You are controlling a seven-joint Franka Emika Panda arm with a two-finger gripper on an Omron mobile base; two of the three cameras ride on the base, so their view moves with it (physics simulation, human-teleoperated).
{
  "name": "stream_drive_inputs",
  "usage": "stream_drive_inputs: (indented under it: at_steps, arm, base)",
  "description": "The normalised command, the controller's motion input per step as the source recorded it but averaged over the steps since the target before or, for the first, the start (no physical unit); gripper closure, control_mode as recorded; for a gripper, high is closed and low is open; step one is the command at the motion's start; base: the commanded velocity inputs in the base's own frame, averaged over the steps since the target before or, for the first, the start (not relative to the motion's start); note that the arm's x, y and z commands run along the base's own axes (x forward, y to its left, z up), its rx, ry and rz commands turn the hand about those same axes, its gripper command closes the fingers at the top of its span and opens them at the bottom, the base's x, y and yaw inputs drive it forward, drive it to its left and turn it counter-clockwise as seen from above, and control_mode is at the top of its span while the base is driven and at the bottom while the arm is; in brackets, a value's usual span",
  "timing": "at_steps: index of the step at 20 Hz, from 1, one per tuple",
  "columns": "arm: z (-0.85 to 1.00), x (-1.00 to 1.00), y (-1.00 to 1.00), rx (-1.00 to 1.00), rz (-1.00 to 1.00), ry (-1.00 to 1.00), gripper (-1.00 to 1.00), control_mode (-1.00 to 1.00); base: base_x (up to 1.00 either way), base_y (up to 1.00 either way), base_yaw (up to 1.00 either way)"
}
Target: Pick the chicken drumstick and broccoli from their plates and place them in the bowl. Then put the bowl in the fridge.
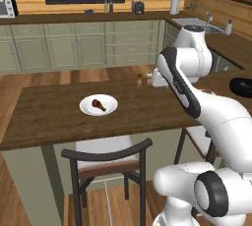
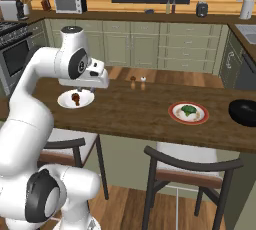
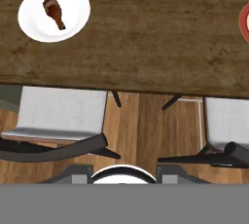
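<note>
A reddish-brown chicken drumstick (image 1: 98, 105) (image 2: 76, 97) (image 3: 54, 12) lies on the plain white plate (image 1: 110, 108) (image 3: 34, 26) at the table's left part. The green broccoli (image 2: 188, 109) sits on the red-rimmed plate (image 2: 174, 115) (image 3: 243, 21) further right. At the table's far right end stands the glossy black bowl (image 2: 244, 111) (image 1: 241, 86). My gripper (image 2: 83, 90) hangs above the table near the white plate, pointing down, open, with nothing between its fingers. The fridge is out of view.
Two dark-framed chairs (image 1: 106, 158) (image 2: 192, 166) with pale seats stand at the table's near side. Small salt and pepper shakers (image 2: 137, 80) stand at the table's far edge. Green cabinets and a counter with a sink (image 1: 197, 22) run behind.
</note>
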Motion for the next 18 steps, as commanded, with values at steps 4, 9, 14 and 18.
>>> stream_drive_inputs:
  at_steps: [4, 9, 14, 18]
  arm:
    - [-0.05, -0.28, 0.00, 0.00, 0.01, -0.03, -1.00, -1.00]
    - [-0.31, -0.46, 0.70, 0.00, 0.17, -0.28, -1.00, -1.00]
    - [-0.16, 0.24, 1.00, 0.00, 0.29, -0.35, -1.00, -1.00]
    - [-0.18, 0.86, 1.00, 0.00, 0.37, -0.23, -1.00, -1.00]
  base:
    - [0.00, 0.00, 0.00]
    - [0.00, 0.00, 0.00]
    - [0.00, 0.00, 0.00]
    - [0.00, 0.00, 0.00]
